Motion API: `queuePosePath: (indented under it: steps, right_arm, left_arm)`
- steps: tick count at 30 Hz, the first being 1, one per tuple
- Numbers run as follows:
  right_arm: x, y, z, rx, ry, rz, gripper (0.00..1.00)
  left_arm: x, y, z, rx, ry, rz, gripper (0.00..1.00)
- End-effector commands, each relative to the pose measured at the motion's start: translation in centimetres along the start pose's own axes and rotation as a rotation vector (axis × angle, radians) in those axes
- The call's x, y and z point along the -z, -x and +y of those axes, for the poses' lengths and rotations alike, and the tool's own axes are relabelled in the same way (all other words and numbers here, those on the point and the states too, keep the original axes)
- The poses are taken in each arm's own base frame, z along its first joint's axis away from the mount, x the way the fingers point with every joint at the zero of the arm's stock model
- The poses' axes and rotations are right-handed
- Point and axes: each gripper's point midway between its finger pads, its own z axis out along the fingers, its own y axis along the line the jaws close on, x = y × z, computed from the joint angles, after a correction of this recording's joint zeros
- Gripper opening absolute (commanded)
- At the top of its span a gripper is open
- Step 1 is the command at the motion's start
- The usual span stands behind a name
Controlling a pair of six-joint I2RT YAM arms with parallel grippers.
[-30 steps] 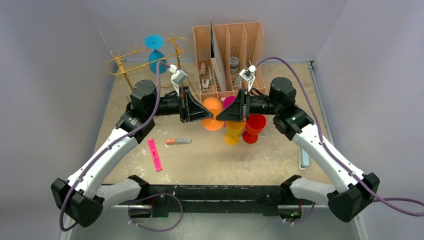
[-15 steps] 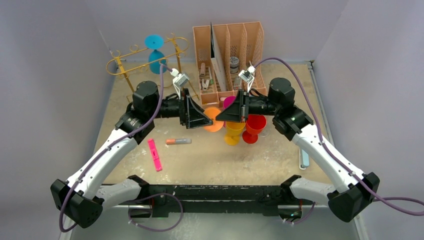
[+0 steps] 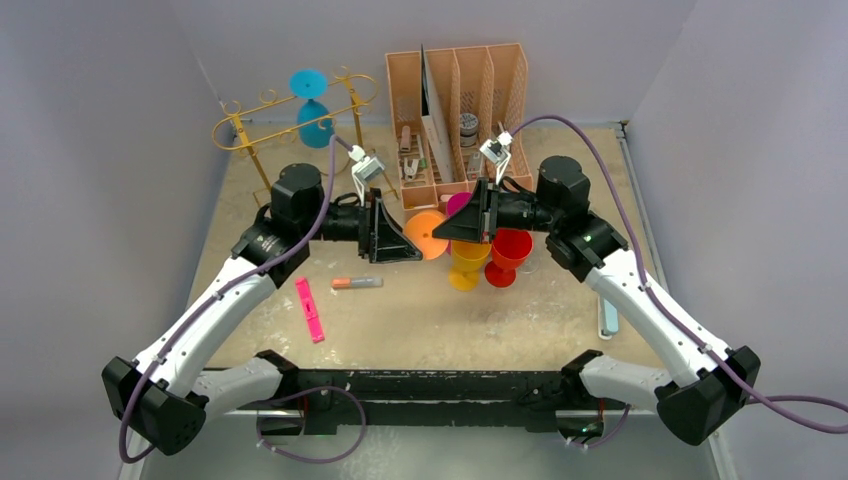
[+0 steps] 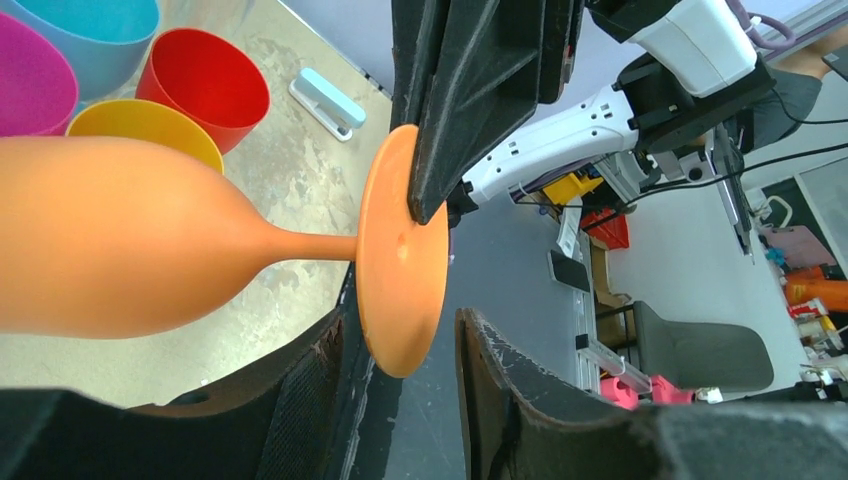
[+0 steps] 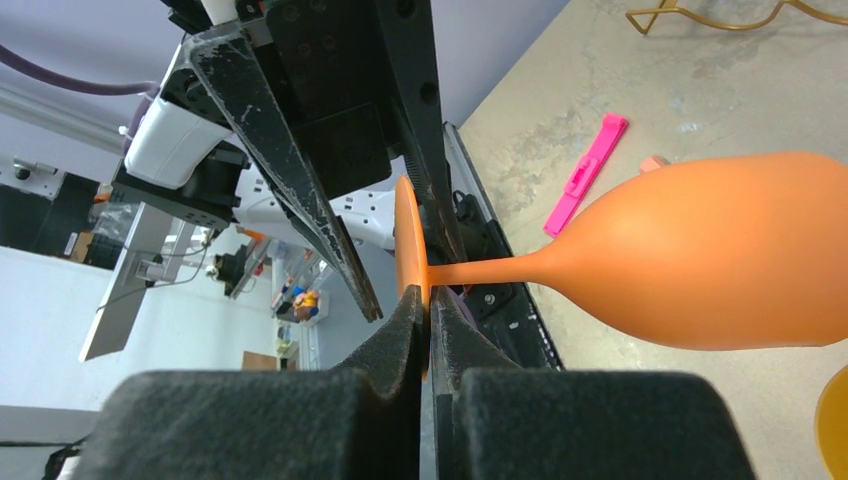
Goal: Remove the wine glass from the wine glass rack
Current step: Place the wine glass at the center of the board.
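Orange wine glass (image 5: 700, 260) sits foot-pinched between right fingers (image 5: 385, 395).

Bare table (image 3: 400, 320) lies open before the wine glass rack (image 3: 240, 132); the peach organiser (image 3: 470, 75) crowds its right side.

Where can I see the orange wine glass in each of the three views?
Top external: the orange wine glass lies at the centre, just left of the yellow glass.
Left wrist: its bowl fills the left side, with the foot at the centre.
Right wrist: its bowl is at the right, with the foot at the centre.
Shared landmark: the yellow glass.
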Motion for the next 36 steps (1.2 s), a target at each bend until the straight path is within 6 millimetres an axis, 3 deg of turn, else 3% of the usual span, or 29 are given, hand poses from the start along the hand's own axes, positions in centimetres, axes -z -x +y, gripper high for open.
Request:
queuePosePath:
  steps: [1,16,22,26,33,36]
  right_arm:
    - [0.6,0.1,1.1,0.052,0.019,-0.013,0.0]
    - [0.4,0.2,1.1,0.057,0.026,-0.012,0.0]
    - [0.5,0.2,1.0,0.065,0.023,-0.019,0.0]
    - [0.6,0.3,1.1,0.073,0.021,-0.026,0.11]
    - [0.8,0.5,1.1,0.083,0.008,-0.044,0.47]
    - [0.9,1.0,1.2,0.089,-0.009,-0.072,0.53]
  left_arm:
    - [-0.2,1.4,-1.1,-0.052,-0.042,-0.054,0.43]
    - [-0.5,1.1,-0.9,-0.029,-0.068,-0.04,0.0]
    - [-0.6,1.0,-0.6,-0.023,-0.063,-0.033,0.0]
    - [-0.4,1.0,-0.3,-0.048,-0.027,-0.045,0.0]
    - [0.6,0.1,-0.5,-0.135,0.002,-0.053,0.0]
    - [1.1,-0.3,-0.1,-0.169,0.04,-0.063,0.0]
